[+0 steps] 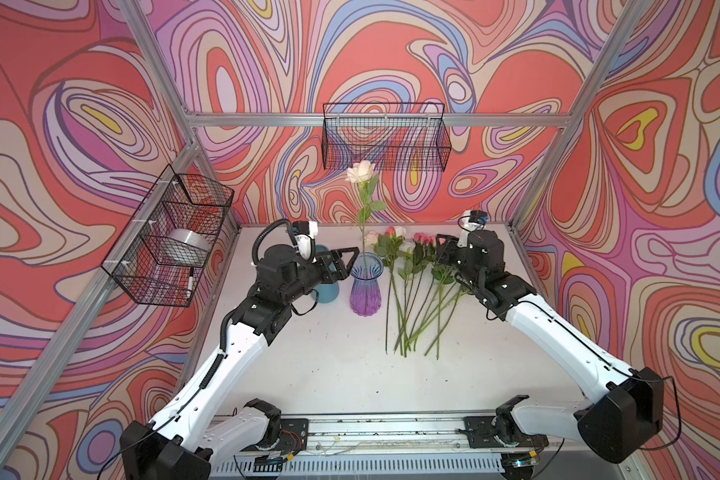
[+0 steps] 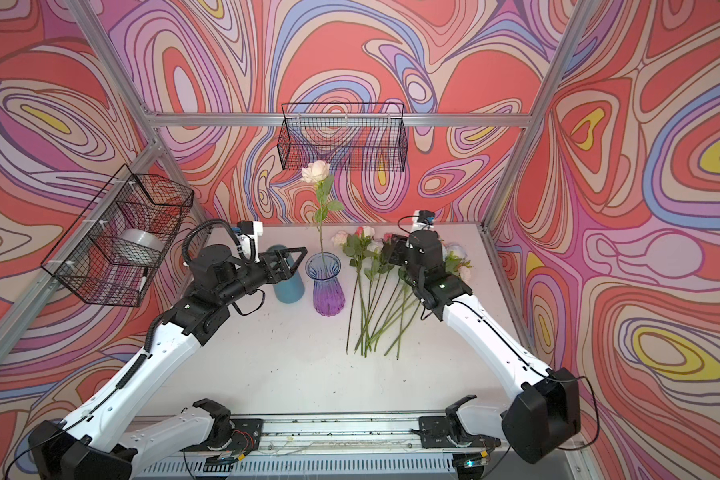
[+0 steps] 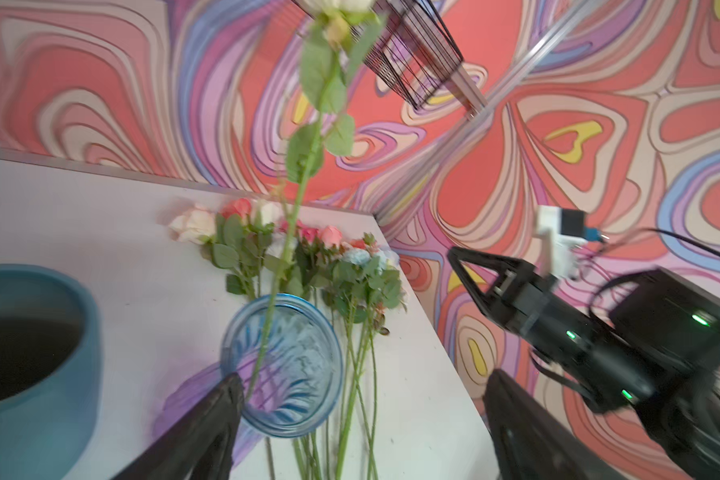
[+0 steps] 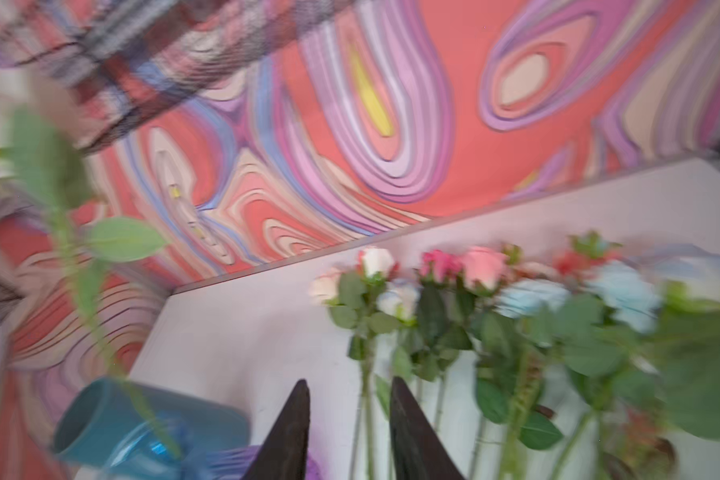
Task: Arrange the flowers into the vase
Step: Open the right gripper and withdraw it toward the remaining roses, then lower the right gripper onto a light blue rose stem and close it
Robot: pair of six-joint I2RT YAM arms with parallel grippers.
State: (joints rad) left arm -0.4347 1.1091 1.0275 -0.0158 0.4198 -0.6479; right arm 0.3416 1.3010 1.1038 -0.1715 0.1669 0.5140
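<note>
One cream rose stands in the glass vase, which is blue at the rim and purple at the foot and sits near the middle of the white surface. The rose's long axis runs almost straight up. Its bloom is at the top, high against the back wall, and its cut end is down inside the vase.

The rest of the flowers lie flat on the surface just to the right of the vase in both top views, side by side in a loose fan. Their long axes run front to back. The pink, coral, white and light blue blooms point toward the back wall and the cut ends toward the robot's base, where the stems draw together. The stems on the right slant inward.

The left end effector hovers just beside the vase's rim, on its left and in front of a teal pot. In the left wrist view its fingers are spread wide and grip nothing. The rose's stem passes close by one fingertip, and the other is well apart from it.

The right end effector hangs over the leafy upper part of the lying bunch. In the blurred right wrist view its fingers stand a little apart with a narrow gap. A stem shows through that gap, lying beyond it, and nothing is pinched
</note>
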